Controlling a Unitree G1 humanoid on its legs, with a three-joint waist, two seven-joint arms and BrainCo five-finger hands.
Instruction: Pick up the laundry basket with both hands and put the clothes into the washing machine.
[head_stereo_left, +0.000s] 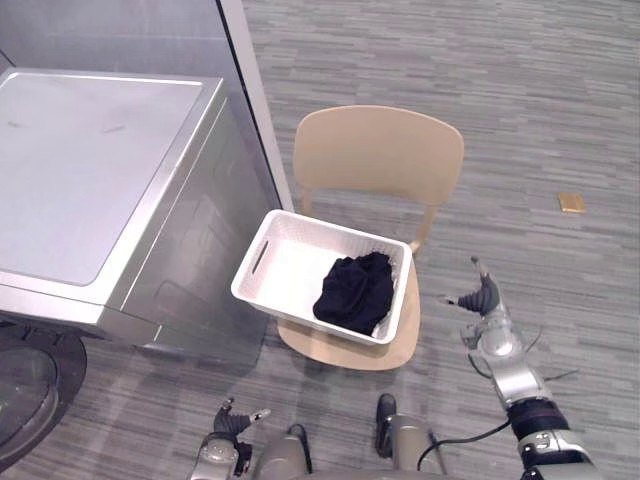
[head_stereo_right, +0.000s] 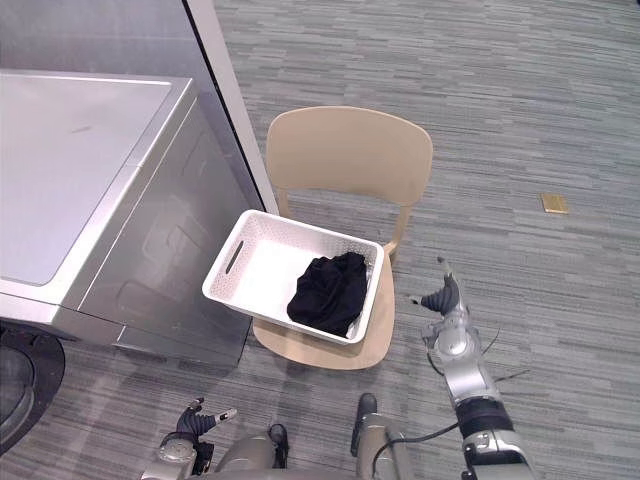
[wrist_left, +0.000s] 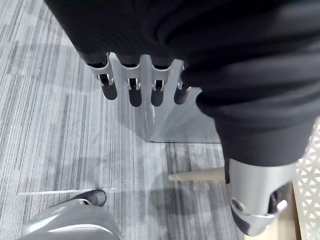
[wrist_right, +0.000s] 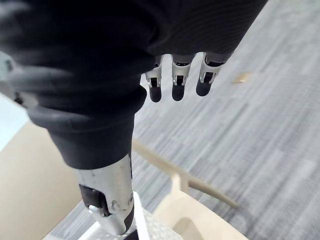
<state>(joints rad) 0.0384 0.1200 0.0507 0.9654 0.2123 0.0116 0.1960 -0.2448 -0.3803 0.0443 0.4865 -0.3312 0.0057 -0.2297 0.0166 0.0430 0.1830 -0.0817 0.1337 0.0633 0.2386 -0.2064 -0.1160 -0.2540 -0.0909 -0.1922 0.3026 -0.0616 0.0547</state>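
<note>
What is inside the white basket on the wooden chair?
A crumpled black garment lies in the white plastic basket, toward its right end; the rest is bare. Anything beneath the garment is hidden.

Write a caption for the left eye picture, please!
White laundry basket of dark clothes on a tan chair beside the washing machine; left hand and right hand open, touching nothing.

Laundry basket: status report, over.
Left robot hand open, low, short of laundry basket. Right robot hand open, beside it, not touching. Basket on chair, dark clothes inside.
</note>
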